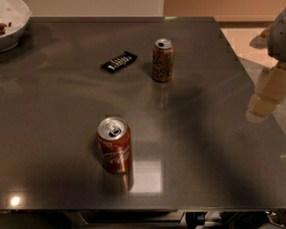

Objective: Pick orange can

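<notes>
The orange can stands upright on the dark table, towards the back and right of the middle. It has a dull orange-brown body with pale lettering and a silver top. My gripper hangs at the right edge of the view, over the table's right side, well to the right of the can and a little nearer to me. It holds nothing that I can see.
A red cola can stands upright near the front, left of the middle. A black candy bar lies left of the orange can. A white bowl sits at the back left corner. The table's right edge runs close under the gripper.
</notes>
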Robot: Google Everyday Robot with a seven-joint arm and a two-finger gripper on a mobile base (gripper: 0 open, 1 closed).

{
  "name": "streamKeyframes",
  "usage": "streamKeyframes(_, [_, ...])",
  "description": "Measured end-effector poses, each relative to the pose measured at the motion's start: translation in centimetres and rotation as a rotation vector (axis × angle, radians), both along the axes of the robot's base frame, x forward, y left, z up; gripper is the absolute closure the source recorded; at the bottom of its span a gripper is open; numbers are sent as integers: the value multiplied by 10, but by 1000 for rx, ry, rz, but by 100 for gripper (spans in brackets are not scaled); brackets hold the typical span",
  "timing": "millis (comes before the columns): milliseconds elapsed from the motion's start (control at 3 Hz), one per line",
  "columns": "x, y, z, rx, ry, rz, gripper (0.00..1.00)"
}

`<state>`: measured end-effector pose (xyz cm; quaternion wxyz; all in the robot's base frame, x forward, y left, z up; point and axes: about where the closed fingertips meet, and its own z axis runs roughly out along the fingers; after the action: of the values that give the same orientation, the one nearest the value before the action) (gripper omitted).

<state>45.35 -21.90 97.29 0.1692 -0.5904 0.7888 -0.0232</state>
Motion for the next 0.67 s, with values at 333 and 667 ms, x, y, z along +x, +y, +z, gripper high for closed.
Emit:
streamKeyframes(333, [37, 6, -11, 70, -12, -12, 0])
streamKeyframes(667, [74, 21, -20, 136, -43, -12, 0])
